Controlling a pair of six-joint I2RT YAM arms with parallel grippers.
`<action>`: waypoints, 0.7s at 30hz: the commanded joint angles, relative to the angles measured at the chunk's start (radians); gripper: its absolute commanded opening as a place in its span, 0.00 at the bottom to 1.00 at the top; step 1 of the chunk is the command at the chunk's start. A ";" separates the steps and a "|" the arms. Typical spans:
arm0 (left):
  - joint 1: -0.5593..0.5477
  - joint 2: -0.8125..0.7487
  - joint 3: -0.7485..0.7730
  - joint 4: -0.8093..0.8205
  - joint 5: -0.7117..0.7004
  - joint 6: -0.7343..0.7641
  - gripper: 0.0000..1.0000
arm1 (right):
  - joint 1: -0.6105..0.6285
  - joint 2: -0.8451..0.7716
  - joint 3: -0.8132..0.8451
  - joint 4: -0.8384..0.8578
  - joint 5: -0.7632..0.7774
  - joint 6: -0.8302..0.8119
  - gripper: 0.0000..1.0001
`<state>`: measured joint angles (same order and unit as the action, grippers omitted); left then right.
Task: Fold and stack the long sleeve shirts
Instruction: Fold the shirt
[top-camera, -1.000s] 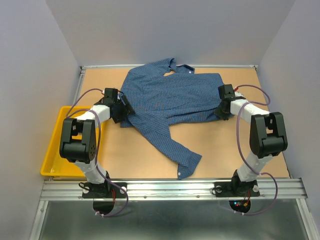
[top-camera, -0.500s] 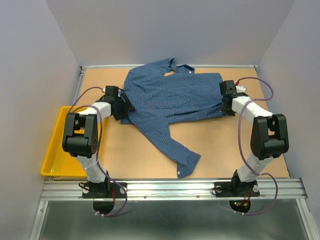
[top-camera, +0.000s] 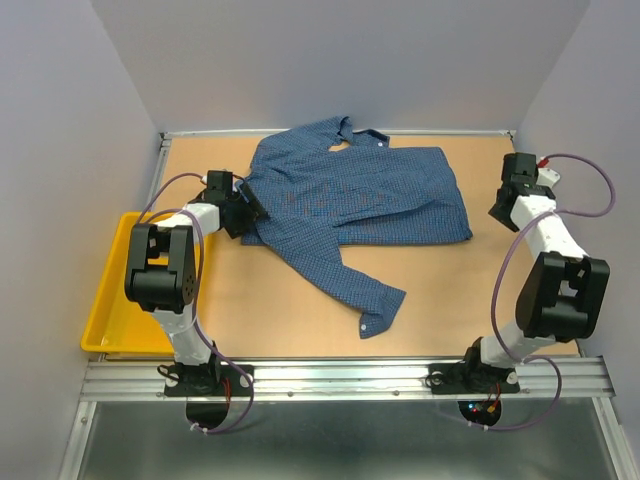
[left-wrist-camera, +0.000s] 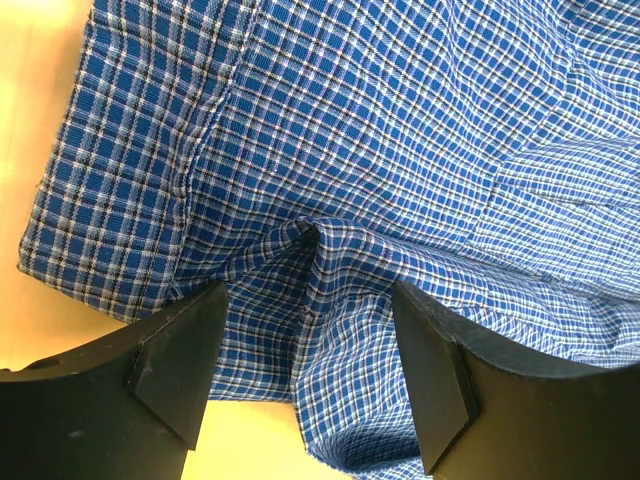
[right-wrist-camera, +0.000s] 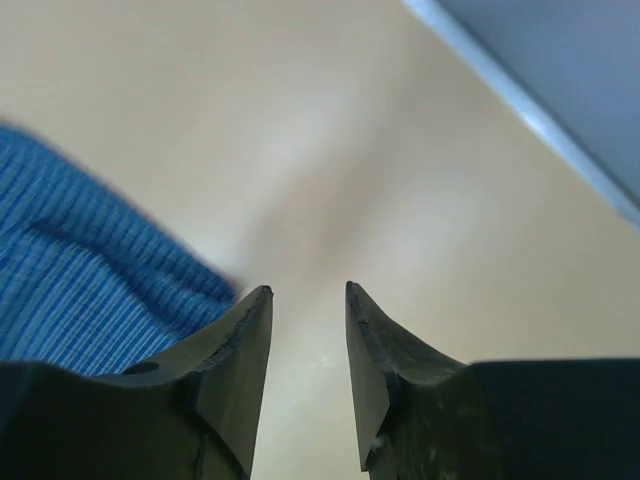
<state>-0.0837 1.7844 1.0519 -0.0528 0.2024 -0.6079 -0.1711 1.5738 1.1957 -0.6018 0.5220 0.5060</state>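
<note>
Item 1, long sleeve shirt (top-camera: 350, 195): blue, finely checked, buttoned cotton. Lies spread flat on the counter (top-camera: 450, 290), in the upper middle of the overhead frame. Collar (top-camera: 350, 132) toward the left of that frame, by the left hand. One sleeve (top-camera: 335, 265) runs slantwise down toward the lower middle and ends in a cuff (top-camera: 378, 318) with a small white button. Right-hand hem straight, lying at centre right.

Item 2, left hand (top-camera: 248, 208): rests at the shirt's left edge, upper left of the overhead frame, down on the cloth. Spread wide in the wrist view, both fingers (left-wrist-camera: 170, 370) on checked fabric, with a small puckered fold (left-wrist-camera: 315, 245) raised between them. Fold not squeezed; gap visible on either side of it.

Item 3, right hand (top-camera: 500, 208): sits at the upper right of the overhead frame, near the shirt's right hem but apart from it. Parted by a narrow gap in the wrist view, nothing between the fingers (right-wrist-camera: 235, 360); bare counter beyond the tips, shirt edge at lower left of that view, blurred.

Item 4, tray (top-camera: 105, 300): yellow, at the left edge of the overhead frame, beside the counter's left side and partly behind the left arm.
</note>
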 joint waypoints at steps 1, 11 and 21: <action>0.012 0.018 -0.024 -0.058 -0.026 0.022 0.79 | 0.018 -0.067 -0.018 0.037 -0.225 0.013 0.42; 0.012 -0.089 -0.026 -0.105 0.005 0.019 0.86 | 0.028 -0.130 -0.265 0.238 -0.706 0.149 0.57; 0.010 -0.301 -0.079 -0.124 0.014 0.019 0.90 | 0.155 -0.044 -0.164 0.333 -0.879 0.028 0.57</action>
<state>-0.0765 1.5562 0.9962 -0.1570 0.2092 -0.6052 -0.1162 1.5021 0.9455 -0.3550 -0.2226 0.6136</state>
